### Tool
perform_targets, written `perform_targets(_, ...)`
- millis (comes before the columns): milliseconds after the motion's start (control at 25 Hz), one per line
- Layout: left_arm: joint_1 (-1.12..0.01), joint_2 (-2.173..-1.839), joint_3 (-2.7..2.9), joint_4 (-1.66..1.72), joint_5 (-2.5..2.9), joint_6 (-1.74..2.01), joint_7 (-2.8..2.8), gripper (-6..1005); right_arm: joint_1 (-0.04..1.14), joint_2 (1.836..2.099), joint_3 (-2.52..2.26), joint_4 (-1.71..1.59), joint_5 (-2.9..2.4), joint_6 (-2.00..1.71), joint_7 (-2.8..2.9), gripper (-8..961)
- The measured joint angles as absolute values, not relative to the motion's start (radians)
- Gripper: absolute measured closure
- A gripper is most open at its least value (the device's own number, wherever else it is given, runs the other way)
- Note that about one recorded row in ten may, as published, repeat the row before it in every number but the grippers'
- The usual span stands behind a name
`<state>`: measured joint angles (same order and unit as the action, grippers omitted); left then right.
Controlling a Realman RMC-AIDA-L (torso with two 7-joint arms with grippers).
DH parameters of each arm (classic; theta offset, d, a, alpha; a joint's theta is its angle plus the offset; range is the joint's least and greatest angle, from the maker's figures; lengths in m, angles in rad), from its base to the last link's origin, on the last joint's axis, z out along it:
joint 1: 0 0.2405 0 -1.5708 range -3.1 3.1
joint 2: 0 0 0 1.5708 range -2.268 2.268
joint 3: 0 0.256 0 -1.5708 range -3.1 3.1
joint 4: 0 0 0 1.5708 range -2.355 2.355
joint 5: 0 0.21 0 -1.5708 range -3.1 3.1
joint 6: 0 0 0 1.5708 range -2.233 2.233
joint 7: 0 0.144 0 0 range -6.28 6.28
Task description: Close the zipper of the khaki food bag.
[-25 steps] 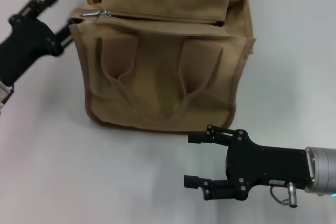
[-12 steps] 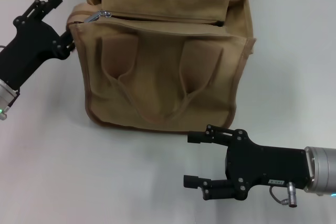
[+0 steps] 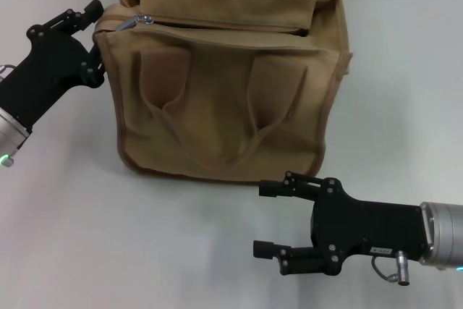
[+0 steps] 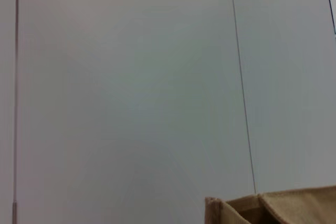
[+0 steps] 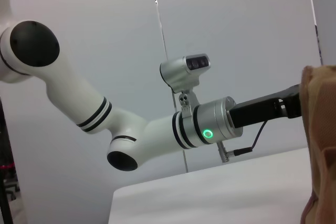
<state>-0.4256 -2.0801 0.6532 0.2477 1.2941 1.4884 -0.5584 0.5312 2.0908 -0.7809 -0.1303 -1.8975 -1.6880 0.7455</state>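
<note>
My left claw (image 3: 92,30) presses against the bag (image 3: 224,85) at its top left corner; whether it grips, I cannot tell. My right claw (image 3: 269,220) waits spread in front. The pull (image 3: 130,22) sits close by; I could shove the bag and miss.

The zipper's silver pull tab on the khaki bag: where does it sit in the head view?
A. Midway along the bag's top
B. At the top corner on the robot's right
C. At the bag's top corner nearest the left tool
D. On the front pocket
C: the pull tab lies at the top corner of the khaki bag beside the left tool; the right tool is in front of the bag.
</note>
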Motion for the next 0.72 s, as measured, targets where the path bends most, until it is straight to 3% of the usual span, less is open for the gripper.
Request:
perform_targets(40,-0.429,-2.080,0.653,0.247,1.294,1.493,-0.561,546,0.530,2.091,-0.771,-0.130,-1.897,-1.694,0.745,129)
perform_targets(240,-0.435,-2.080,0.654,0.238,1.293,1.521,-0.569,716,0.524,2.091,-0.699,-0.122,-1.897,-1.732,0.706,130)
perform_targets(440,-0.438,-2.080,0.657,0.232,1.287,1.576,-0.580,980,0.522,2.091,-0.560,-0.068,-1.897,-1.785,0.571,130)
perform_targets(720,-0.451,-2.080,0.661,0.232,1.291,1.624,-0.628,980,0.567,2.091,-0.344,0.055,-1.896,-1.786,0.296,131)
